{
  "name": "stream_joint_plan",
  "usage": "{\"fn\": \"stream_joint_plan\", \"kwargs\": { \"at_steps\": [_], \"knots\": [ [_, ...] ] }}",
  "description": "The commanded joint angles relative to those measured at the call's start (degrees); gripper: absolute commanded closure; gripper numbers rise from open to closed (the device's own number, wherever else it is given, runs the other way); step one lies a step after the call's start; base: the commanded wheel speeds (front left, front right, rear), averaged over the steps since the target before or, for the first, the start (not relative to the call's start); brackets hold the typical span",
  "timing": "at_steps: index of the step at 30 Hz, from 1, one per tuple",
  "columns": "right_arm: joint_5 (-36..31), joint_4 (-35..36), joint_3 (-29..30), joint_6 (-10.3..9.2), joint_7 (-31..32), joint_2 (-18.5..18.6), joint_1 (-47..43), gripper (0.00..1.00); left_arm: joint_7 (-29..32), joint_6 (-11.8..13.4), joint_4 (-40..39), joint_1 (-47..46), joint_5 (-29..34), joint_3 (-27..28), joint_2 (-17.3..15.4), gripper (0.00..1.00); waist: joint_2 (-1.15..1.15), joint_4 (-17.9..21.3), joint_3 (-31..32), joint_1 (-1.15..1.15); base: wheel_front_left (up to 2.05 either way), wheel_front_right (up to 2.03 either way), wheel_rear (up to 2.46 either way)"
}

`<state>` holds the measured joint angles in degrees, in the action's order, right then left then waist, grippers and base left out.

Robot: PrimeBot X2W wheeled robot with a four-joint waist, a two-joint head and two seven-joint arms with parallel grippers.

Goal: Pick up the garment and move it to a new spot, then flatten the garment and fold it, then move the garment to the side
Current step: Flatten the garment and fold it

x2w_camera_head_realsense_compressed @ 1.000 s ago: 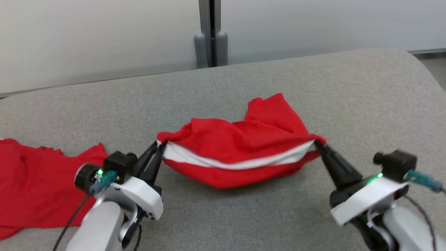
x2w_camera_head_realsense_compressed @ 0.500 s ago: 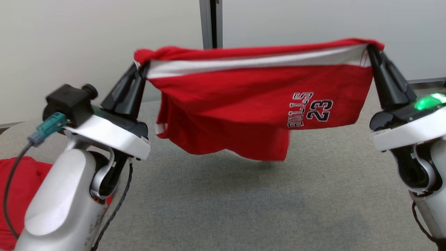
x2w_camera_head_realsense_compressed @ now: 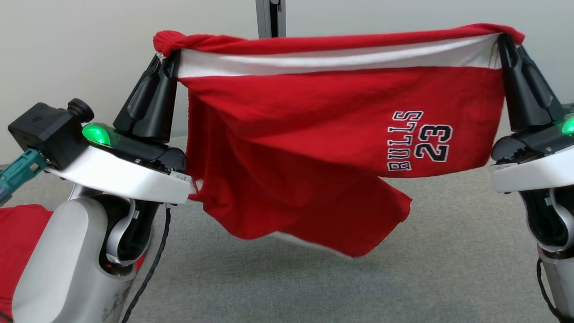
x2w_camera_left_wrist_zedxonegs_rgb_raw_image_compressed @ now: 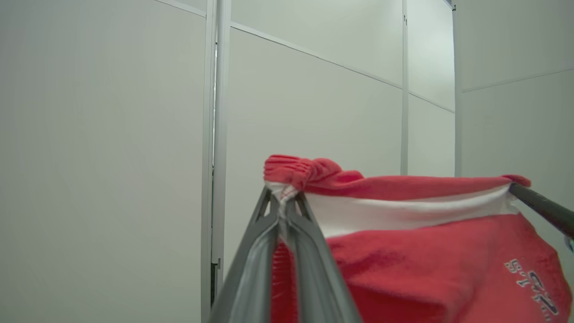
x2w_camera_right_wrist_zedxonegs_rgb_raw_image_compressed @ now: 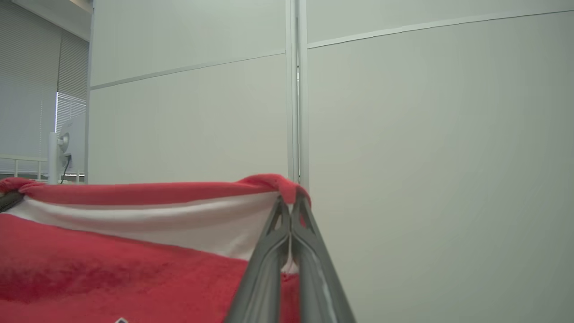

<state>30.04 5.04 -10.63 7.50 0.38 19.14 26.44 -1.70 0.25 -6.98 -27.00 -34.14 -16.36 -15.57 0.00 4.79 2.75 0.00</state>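
Grey, tightly woven cloth is covering the bench [x2w_camera_head_realsense_compressed: 448, 251], which is lying below pale, smooth wall panels [x2w_camera_head_realsense_compressed: 89, 54] that are meeting at a grey metal post [x2w_camera_head_realsense_compressed: 270, 13]. The red garment [x2w_camera_head_realsense_compressed: 314, 134] is hanging in the air above the bench, stretched wide between the two arms. The left jaws are pinching shut on one bunched end of its waistband, and the right jaws are pinching shut on the other end.

The head view is showing the "BULLS 23" print turned sideways near the right arm, and a second red cloth [x2w_camera_head_realsense_compressed: 18, 233] lying on the bench behind the left arm. The right wrist view is taking in slatted blinds [x2w_camera_right_wrist_zedxonegs_rgb_raw_image_compressed: 27, 89] and a white fan [x2w_camera_right_wrist_zedxonegs_rgb_raw_image_compressed: 67, 139] at its far left. The left wrist view is catching the other arm's dark finger [x2w_camera_left_wrist_zedxonegs_rgb_raw_image_compressed: 542, 208] at the waistband's far end.

The garment is looking soft and knitted, with a gathered red waistband, a flat white band beneath it, and a loose lower corner drooping to a point toward the bench.
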Motion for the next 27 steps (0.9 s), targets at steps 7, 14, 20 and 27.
{"fn": "stream_joint_plan", "kwargs": {
  "at_steps": [7, 14, 20, 27],
  "knots": [
    [-1.0, 0.9, -0.1, -0.02, 4.3, -0.3, 0.3, 1.00, 3.6, 1.2, -0.5, -0.5, -3.0, 0.4, 0.1, 1.00, 0.00, 1.2, -3.1, 0.00, 0.00, 0.00, 0.00],
    [-0.6, -2.6, -1.0, -0.02, 6.2, 1.7, 10.7, 1.00, 8.2, 1.6, 4.9, -11.1, -3.9, 0.7, 0.9, 1.00, 0.00, 2.1, -12.9, 0.00, 0.00, 0.00, 0.00],
    [-4.1, -14.0, -4.1, -0.02, 1.5, 2.6, 32.1, 1.00, 8.4, -0.1, 18.7, -32.7, -1.6, 1.2, 1.3, 1.00, 0.00, 2.9, -25.0, 0.00, 0.00, 0.00, 0.00],
    [-6.6, -28.9, -3.3, -0.07, -9.6, -1.5, 50.5, 1.00, 1.2, -1.4, 35.4, -54.1, 1.0, 2.3, 3.6, 1.00, 0.00, 4.0, -33.7, 0.00, 0.00, 0.00, 0.00]
  ]
}}
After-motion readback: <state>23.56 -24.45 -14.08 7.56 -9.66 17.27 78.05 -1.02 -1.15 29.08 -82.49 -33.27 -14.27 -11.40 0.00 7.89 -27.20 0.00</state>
